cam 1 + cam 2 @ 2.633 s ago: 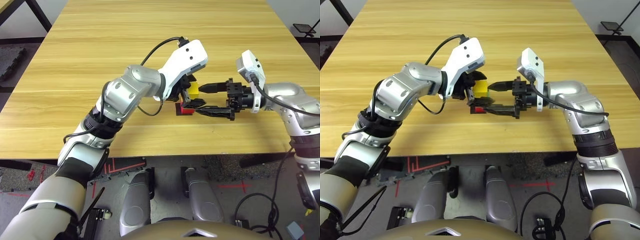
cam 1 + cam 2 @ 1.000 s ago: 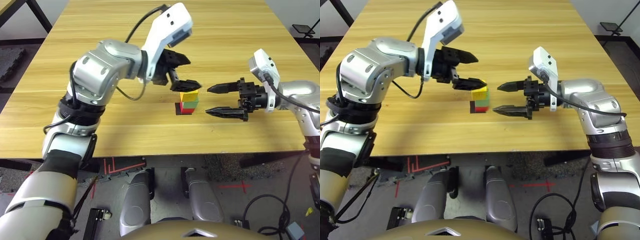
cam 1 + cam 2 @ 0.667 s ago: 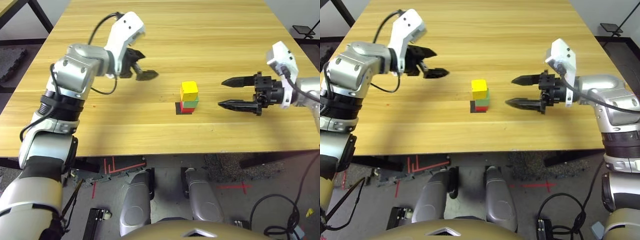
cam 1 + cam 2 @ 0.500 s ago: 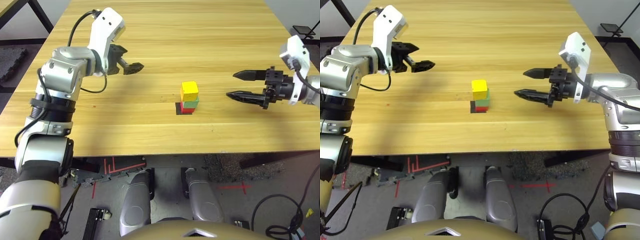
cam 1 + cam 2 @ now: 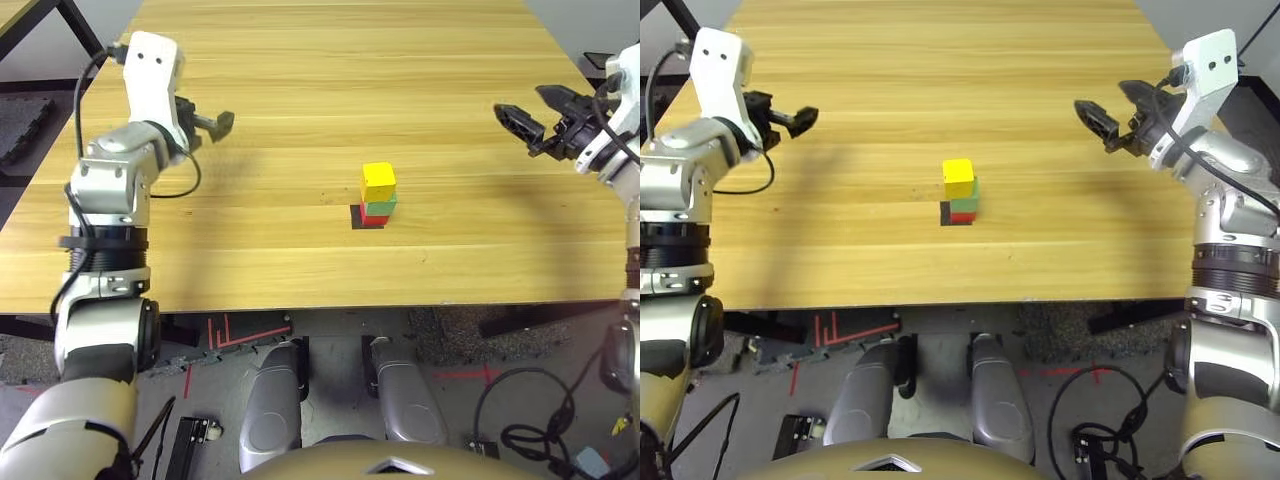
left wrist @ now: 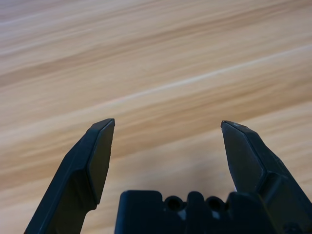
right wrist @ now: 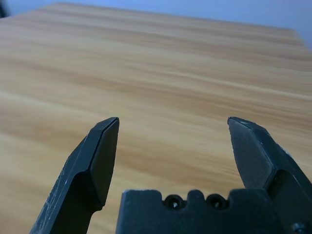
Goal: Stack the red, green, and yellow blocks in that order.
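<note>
In the middle of the table the three blocks stand as one tower: the red block (image 5: 375, 219) at the bottom, the green block (image 5: 380, 204) on it, the yellow block (image 5: 378, 181) on top. Nothing touches the tower. My left gripper (image 5: 218, 122) hovers far off to the tower's left, open and empty; its wrist view shows the fingers (image 6: 96, 151) spread over bare wood. My right gripper (image 5: 520, 103) is far to the right near the table's edge, also open and empty, its fingers (image 7: 100, 156) wide apart.
A flat black square patch (image 5: 356, 217) lies on the wooden table (image 5: 300, 60) at the tower's foot, on its left side. The table's near edge runs in front of the tower. Dark floor and cables lie beyond the table's sides.
Both arms have drawn further away from the tower, the left towards the table's left edge, the right towards the right edge. The tower has not moved.
</note>
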### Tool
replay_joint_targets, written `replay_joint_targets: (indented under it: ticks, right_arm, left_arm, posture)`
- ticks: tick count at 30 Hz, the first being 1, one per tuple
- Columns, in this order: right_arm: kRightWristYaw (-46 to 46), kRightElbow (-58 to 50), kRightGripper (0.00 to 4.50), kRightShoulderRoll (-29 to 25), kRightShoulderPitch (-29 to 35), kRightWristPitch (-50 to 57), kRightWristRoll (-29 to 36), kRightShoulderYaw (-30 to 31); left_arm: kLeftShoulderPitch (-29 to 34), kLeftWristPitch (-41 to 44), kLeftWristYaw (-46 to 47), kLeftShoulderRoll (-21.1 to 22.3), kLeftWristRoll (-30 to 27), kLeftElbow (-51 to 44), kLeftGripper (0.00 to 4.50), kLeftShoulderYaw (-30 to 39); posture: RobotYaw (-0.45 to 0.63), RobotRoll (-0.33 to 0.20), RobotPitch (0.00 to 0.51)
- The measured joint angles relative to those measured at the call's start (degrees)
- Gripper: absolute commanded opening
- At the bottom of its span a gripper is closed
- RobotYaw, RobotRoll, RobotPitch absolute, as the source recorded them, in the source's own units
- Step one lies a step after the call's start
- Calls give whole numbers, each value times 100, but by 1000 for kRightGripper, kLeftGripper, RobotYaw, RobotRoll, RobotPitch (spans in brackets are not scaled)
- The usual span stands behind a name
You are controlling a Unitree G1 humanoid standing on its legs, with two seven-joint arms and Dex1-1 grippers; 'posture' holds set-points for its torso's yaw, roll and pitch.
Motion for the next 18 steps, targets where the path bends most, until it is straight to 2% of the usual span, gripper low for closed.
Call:
replay_joint_targets:
  ticks: [8, 13, 18]
  right_arm:
    - [-1113, 600, 4500, 79, 45, -770, -155, -541]
    - [-1709, 705, 4500, 42, 517, -1106, -154, -1033]
    - [-1907, 572, 4500, 57, 1040, -1106, -133, -1226]
  left_arm:
    - [507, -944, 999, -164, 486, 80, 4436, 176]
    - [700, -1204, 1446, -365, 574, 115, 4436, 331]
    - [906, -1133, 1495, -638, 573, -24, 4436, 256]
  posture:
    - [167, 45, 222]
    - [148, 38, 248]
    - [112, 17, 283]
